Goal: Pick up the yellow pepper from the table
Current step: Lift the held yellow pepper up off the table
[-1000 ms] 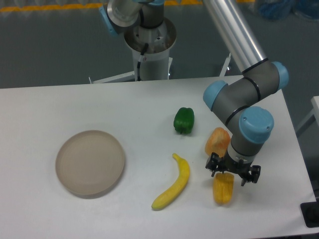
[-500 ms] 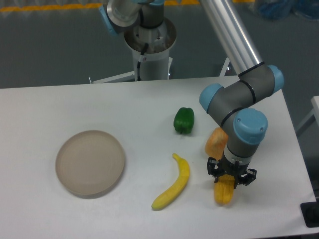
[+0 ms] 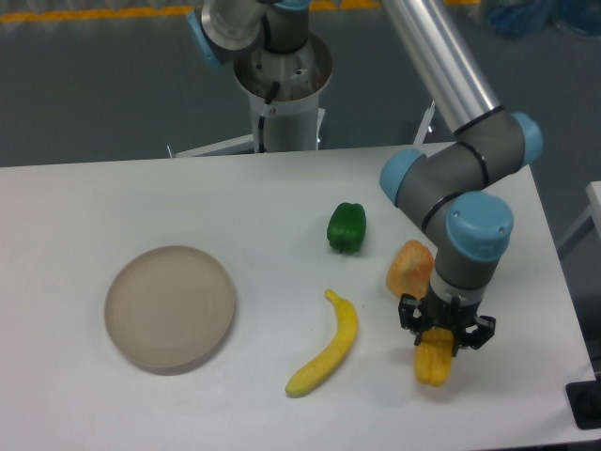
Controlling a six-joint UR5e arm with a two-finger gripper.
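The yellow pepper [image 3: 434,365] is at the front right of the white table [image 3: 235,202]. My gripper [image 3: 445,336] points straight down over the pepper's upper end, with its fingers closed against the pepper's sides. The pepper hangs below the fingers, at or just above the tabletop; I cannot tell which. The arm's wrist hides the pepper's stem end.
A pale-orange wedge-shaped item [image 3: 409,267] lies just behind the gripper, partly hidden by the wrist. A yellow banana [image 3: 329,348] lies to the left, a green pepper [image 3: 346,226] further back, and a round beige plate [image 3: 170,306] at the left. The table's right edge is close.
The gripper's fingers closed from wide open onto the yellow pepper. The gripper and pepper have since shifted slightly to the right.
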